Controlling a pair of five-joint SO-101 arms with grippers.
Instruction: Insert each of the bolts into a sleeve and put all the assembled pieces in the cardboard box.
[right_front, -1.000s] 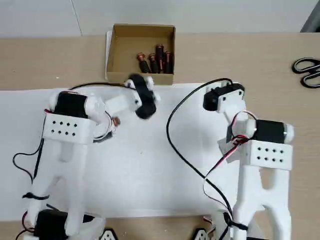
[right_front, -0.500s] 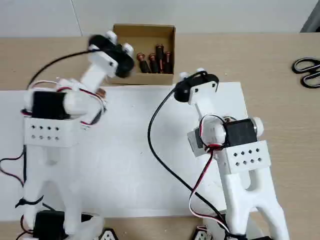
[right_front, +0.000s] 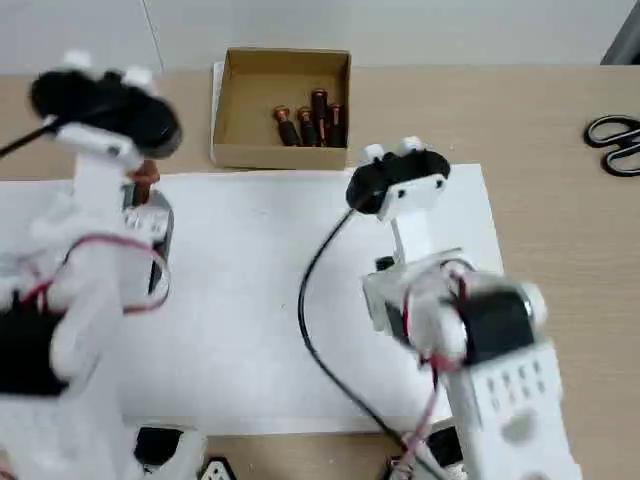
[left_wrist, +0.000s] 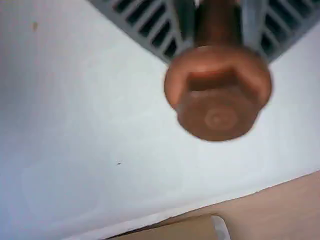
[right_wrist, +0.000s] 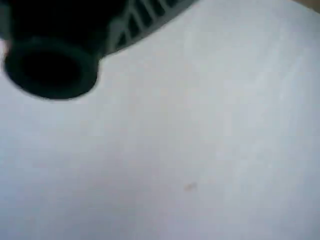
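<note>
A copper bolt (left_wrist: 217, 95) is clamped between the grey fingers (left_wrist: 145, 25) of my left gripper (left_wrist: 217, 30), its hexagonal head pointing at the camera. From above, that bolt (right_front: 145, 176) shows at the left gripper (right_front: 143, 195), over the left part of the white sheet's back edge. My right gripper (right_wrist: 65, 20) is shut on a black sleeve (right_wrist: 50, 70) whose open end faces the camera. The right arm (right_front: 420, 260) stands over the middle right of the sheet. The cardboard box (right_front: 240, 100) at the back holds several assembled pieces (right_front: 310, 122).
Black-handled scissors (right_front: 615, 140) lie on the wooden table at the far right. A black cable (right_front: 315, 300) loops across the sheet from the right arm. A box corner (left_wrist: 200, 230) shows just beyond the sheet's edge in the left wrist view.
The left arm swung from beside the box out to the left and rose, bolt still held. The right arm shifted left toward the sheet's middle and lifted closer to the camera.
</note>
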